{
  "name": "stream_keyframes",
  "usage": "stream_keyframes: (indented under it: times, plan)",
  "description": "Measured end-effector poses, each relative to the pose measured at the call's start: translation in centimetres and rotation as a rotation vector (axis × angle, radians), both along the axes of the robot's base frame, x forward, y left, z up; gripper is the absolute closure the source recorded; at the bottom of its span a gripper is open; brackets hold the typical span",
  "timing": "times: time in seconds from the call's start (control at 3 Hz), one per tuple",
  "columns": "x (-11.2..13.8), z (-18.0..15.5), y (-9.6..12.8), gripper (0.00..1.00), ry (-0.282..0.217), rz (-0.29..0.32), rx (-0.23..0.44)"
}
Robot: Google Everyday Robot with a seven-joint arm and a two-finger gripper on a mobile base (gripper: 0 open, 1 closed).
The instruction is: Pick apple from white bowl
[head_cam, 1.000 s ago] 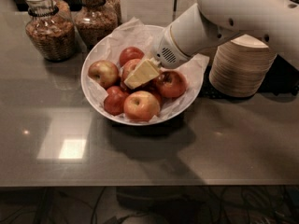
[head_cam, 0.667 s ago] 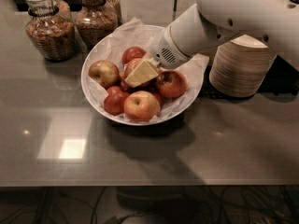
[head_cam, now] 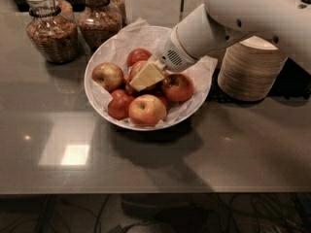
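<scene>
The white bowl (head_cam: 99,98), lined with crumpled white paper, stands at the middle of the grey table and holds several apples. A red apple with a yellow-orange blush (head_cam: 146,109) lies at the front, a redder one (head_cam: 179,86) at the right and a paler yellow one (head_cam: 108,75) at the left. No sticker shows on any of them. My gripper (head_cam: 146,76), cream-tipped on a white arm that comes in from the upper right, is down inside the bowl. It grips a red apple (head_cam: 137,66) at the centre and hides most of it.
Two glass jars of brown granola (head_cam: 52,30) (head_cam: 99,21) stand behind the bowl at the left. A stack of tan disposable bowls (head_cam: 250,72) stands close to the bowl's right, under my arm. The table's front edge runs along the bottom.
</scene>
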State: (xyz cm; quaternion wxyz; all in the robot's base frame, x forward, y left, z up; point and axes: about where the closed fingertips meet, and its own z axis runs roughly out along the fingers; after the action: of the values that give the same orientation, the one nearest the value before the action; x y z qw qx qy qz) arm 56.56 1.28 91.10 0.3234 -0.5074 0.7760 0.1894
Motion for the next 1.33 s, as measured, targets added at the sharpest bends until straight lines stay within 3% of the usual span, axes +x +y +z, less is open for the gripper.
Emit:
stream_keyframes:
  times: [0.33, 0.67, 1.0, 1.33]
  plan:
    - [0.2, -0.1, 0.1, 1.0, 0.03, 0.025, 0.016]
    - [1.4, 2.0, -1.4, 1.0, -0.003, 0.032, 0.048]
    - [2.9, 5.4, -3.5, 1.0, -0.068, 0.024, 0.099]
    - [2.8, 5.4, -3.4, 1.0, -0.068, 0.026, 0.098]
